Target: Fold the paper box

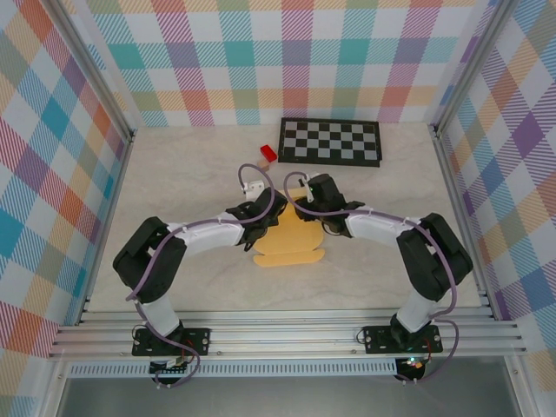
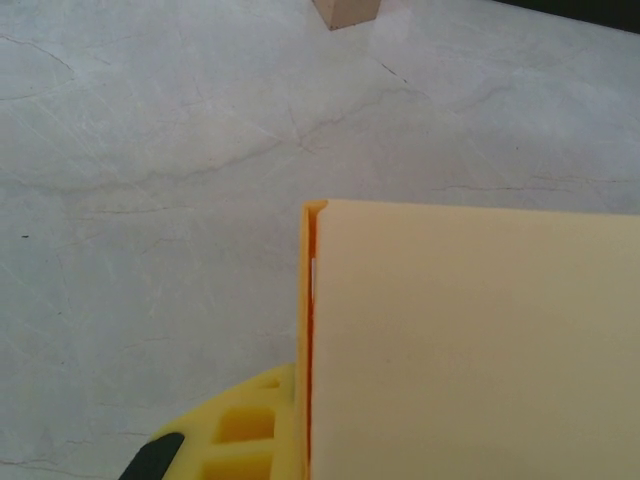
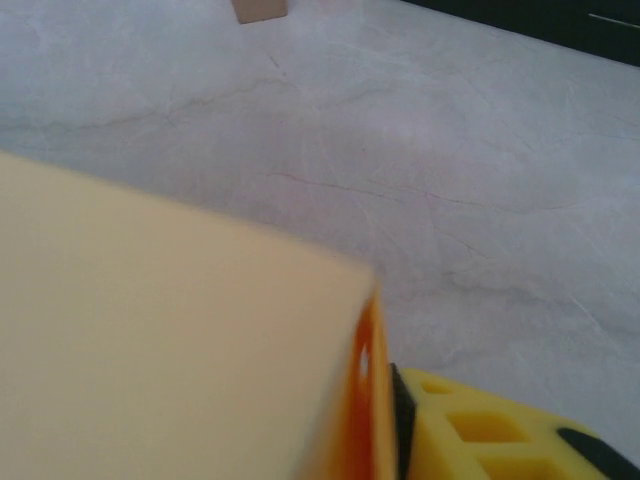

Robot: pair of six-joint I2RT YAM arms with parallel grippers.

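Now, with the paper box point(image 1: 291, 245) mid-surface point(image 1: 191, 174) between the arms, left end effector point(image 2: 300, 440) pinched shut on its raised side and right end effector point(image 3: 385, 430) grip unclear beside it, press the crease straight, gently, no tearing.

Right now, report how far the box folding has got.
Done: one panel of the box is creased and raised, close to both wrist cameras. In hand: left fingers are shut on its folded edge; right fingers sit beside it, grip unclear. Left: rounded flaps lie flat; not a closed box yet.
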